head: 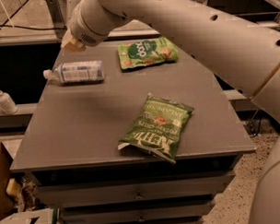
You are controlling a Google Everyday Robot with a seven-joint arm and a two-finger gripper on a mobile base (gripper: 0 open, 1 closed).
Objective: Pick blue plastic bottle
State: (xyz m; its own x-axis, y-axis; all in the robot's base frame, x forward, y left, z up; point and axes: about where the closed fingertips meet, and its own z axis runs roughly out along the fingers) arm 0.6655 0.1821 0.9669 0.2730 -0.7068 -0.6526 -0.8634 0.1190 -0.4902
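The blue plastic bottle (76,72) is clear with a pale blue-and-white label and a white cap. It lies on its side at the far left of the grey table (85,129), cap pointing left. My gripper (69,42) is at the end of the big white arm, just above and behind the bottle near the table's far left corner. Only its tan tip shows below the wrist, and it is apart from the bottle. The arm (197,33) sweeps across the top right of the view.
A green Kettle chip bag (159,129) lies near the table's front edge. A second green snack bag (147,52) lies at the back centre. A small white pump bottle (3,99) stands on a ledge to the left. Drawers (133,194) sit below the table.
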